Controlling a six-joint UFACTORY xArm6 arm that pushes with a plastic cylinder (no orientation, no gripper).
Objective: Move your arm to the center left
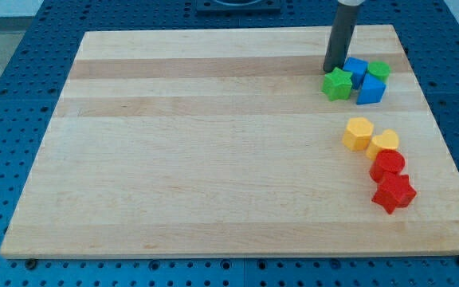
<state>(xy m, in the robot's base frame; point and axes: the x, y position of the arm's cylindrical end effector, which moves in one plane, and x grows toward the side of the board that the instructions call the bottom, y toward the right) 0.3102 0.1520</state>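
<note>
My tip [333,68] rests on the wooden board [198,151] at the view's top right, just above the green star block [337,84] and left of a blue block [355,69]. A second blue block [370,90] and a green block [378,70] sit beside them in one cluster. Lower on the right lie a yellow hexagon block [358,133], a yellow heart-shaped block [384,143], a red round block [387,166] and a red star block [394,193].
The board lies on a blue perforated table [6,96]. All blocks are on the board's right side.
</note>
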